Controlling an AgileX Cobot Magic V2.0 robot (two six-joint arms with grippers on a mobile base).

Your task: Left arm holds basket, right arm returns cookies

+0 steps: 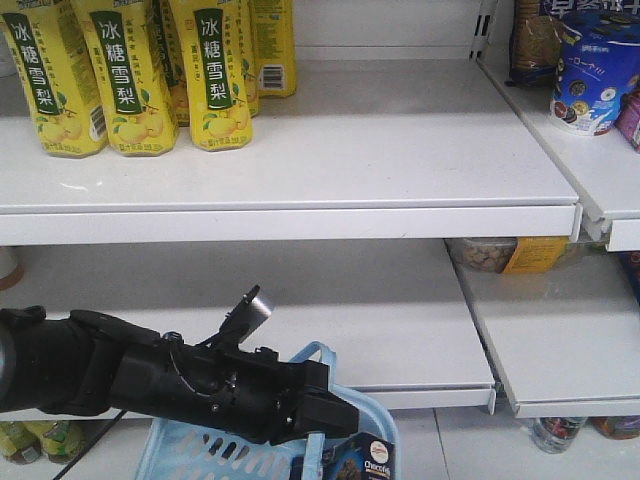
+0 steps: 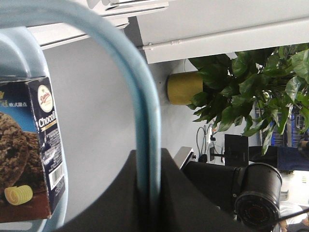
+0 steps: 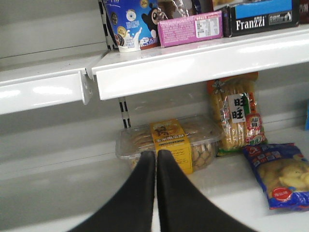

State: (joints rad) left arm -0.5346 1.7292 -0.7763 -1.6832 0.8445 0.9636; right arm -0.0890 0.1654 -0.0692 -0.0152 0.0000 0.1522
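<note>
The cookies (image 1: 376, 466) box stands inside the basket (image 1: 190, 452) at the bottom edge of the front view, right of centre, with only its dark top corner showing over the rim. From the left wrist camera the box fills the lower left. Its narrow side carries white "Choco" lettering, a round logo and a barcode, and its face shows a chocolate cookie.

The light blue handle (image 2: 145, 111) loops up and over that frame and runs down into the left gripper (image 2: 147, 166), which is clamped on it. The left arm (image 1: 150, 375) reaches in from the lower left of the front view.

The right gripper (image 3: 155, 157) has its two black fingers pressed together with nothing between them. It points at a clear tray of biscuits (image 3: 169, 142) with a yellow label, on the lower shelf.

To the right of the tray are a rice cracker pack (image 3: 236, 121) and a blue snack bag (image 3: 280, 176). Above, white shelves (image 1: 300, 170) hold yellow drink bottles (image 1: 125, 80) at upper left and a round blue tub (image 1: 595, 70) at upper right.
</note>
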